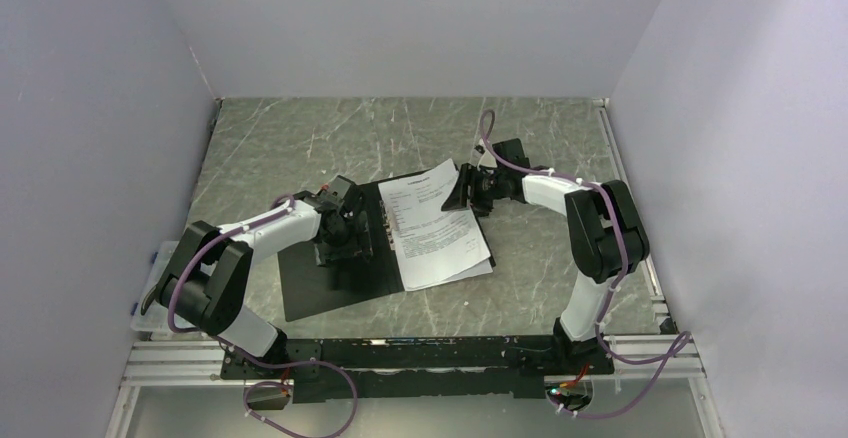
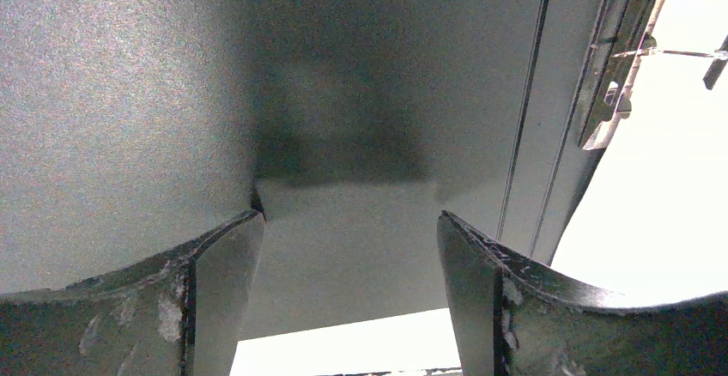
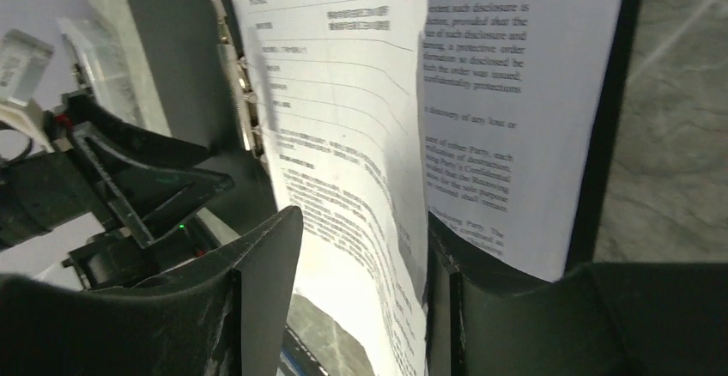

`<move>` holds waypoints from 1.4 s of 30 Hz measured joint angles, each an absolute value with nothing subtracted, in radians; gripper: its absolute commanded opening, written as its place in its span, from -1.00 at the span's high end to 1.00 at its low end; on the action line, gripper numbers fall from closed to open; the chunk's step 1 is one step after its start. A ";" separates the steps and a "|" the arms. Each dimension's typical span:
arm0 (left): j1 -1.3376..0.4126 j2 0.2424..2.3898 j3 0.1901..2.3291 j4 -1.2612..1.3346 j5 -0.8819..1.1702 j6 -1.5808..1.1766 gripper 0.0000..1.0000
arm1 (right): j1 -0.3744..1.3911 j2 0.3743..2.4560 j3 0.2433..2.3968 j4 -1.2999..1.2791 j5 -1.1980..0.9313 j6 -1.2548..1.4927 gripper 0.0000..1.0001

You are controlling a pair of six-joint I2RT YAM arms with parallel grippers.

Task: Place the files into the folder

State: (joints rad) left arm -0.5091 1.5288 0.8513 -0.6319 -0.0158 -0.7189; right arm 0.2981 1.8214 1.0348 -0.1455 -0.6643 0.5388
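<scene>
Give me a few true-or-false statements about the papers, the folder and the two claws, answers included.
1. The folder lies open on the table. True.
2. The papers lie on bare table, clear of the folder. False: they rest on the folder's right half, slightly askew.
3. The left claw is clamped shut. False: its jaws stand apart over the folder's black inside.
4. The right claw is at the papers' far right edge, with a sheet's edge between its parted jaws. True.
5. The papers are blank. False: they carry printed text.
</scene>
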 measured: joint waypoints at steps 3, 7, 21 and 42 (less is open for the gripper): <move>-0.509 1.529 0.851 -0.632 -0.016 -0.719 -0.60 | 0.298 1.813 1.051 -0.197 -0.616 0.511 -0.12; -0.509 1.529 0.851 -0.632 -0.015 -0.719 -0.59 | 0.298 1.771 1.058 -0.273 -0.534 0.474 -0.13; -0.506 1.522 0.846 -0.623 -0.004 -0.717 -0.60 | 0.319 1.464 0.969 -0.437 -0.260 0.427 -0.04; -0.503 1.509 0.835 -0.605 0.020 -0.715 -0.59 | 0.469 1.281 0.684 -0.520 -0.176 0.525 1.00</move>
